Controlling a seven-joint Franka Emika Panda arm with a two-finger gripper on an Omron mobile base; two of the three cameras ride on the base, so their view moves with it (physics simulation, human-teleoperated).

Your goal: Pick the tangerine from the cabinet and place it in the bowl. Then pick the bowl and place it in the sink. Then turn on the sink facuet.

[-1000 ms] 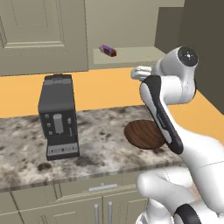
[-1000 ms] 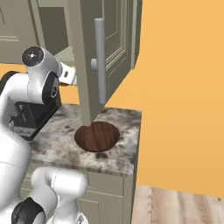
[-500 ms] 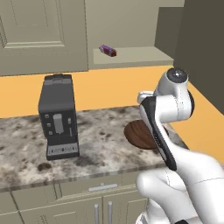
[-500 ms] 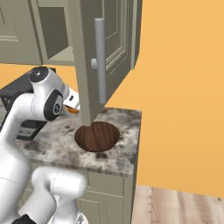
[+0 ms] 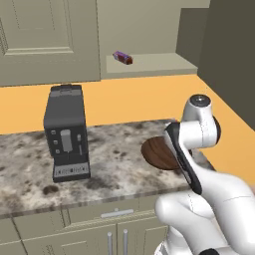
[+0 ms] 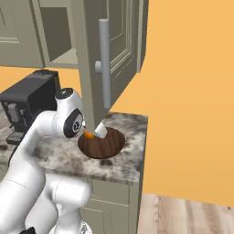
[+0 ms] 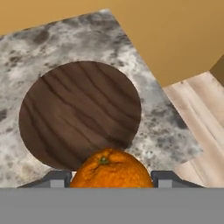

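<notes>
My claw (image 7: 109, 177), fingers clamped on the tangerine (image 7: 110, 169), hangs above the bowl (image 7: 81, 113) on the worktop (image 7: 166, 127). The right base view shows the tangerine over the bowl's left rim; my arm hides this in the left base view.

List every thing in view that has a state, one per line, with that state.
Small round bright orange tangerine: held between the pincer's fingertips, above the bowl's left edge.
Pincer: shut on the tangerine.
Wide shallow dark brown wooden bowl: upright on the speckled stone counter, empty.
Beige-grey cabinet: open, a purple-and-brown wrapped bar lying on its shelf.
Black coffee machine: upright on the counter.
</notes>
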